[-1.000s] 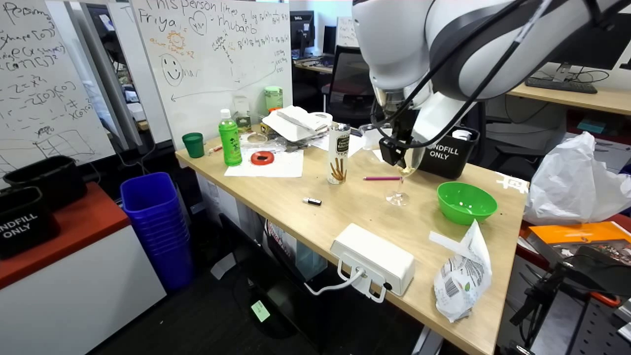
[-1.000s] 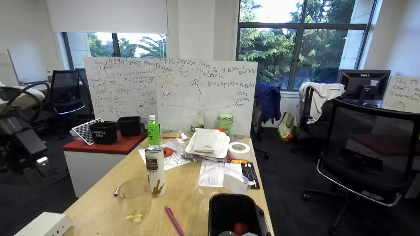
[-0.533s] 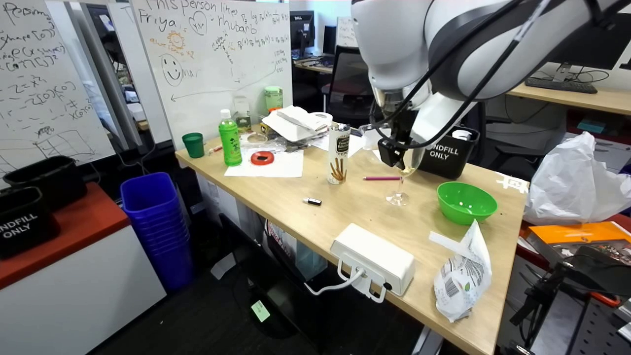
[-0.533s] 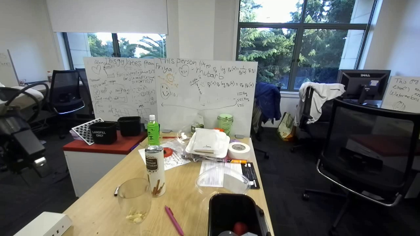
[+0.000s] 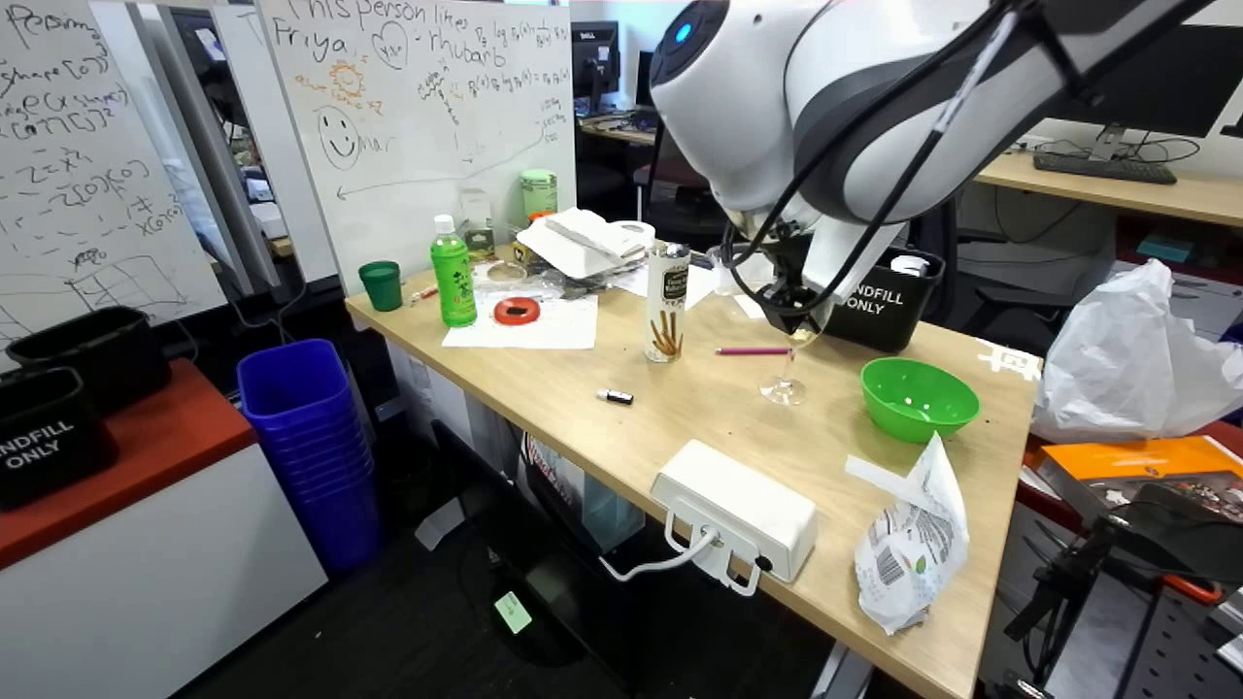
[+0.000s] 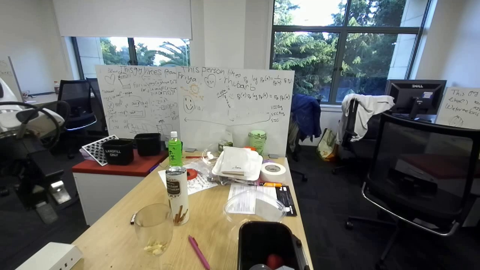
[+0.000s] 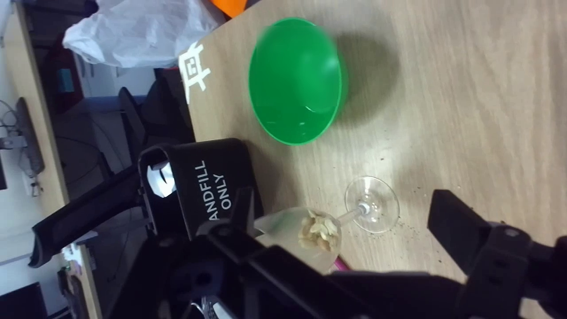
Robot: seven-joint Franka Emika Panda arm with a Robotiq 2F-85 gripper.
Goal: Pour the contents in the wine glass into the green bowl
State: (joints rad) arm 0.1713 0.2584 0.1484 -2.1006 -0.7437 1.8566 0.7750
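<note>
Black fingers (image 7: 458,235) loom nearest in the wrist view: the gripper (image 7: 345,206) has its jaws spread wide and grips nothing. Beyond it comes the wine glass (image 6: 154,230), standing upright on its foot on the wood-grain table (image 7: 465,110), with pale, chip-like pieces (image 7: 320,231) in its lower part. One finger covers some of the glass in the wrist view, yet an exterior view shows a gap between the two, so they appear apart. The step in hand looks like the approach to the glass; neither grasp nor pour is done yet.

The next move calls for bringing the jaws around the glass, one finger on each side, before they close. Thin, smooth walls probably want a gentle, square grip; a crooked nudge could topple the glass and scatter the pieces.

Farther off sits the green bowl (image 7: 297,84), near the foot of the glass but not touching it; the later carry should be brief, with the tilt begun only over the bowl. Farther still stands a black bin (image 7: 237,164), which may crowd the arm on that side, and past the table edge a white plastic bag (image 7: 133,33).
</note>
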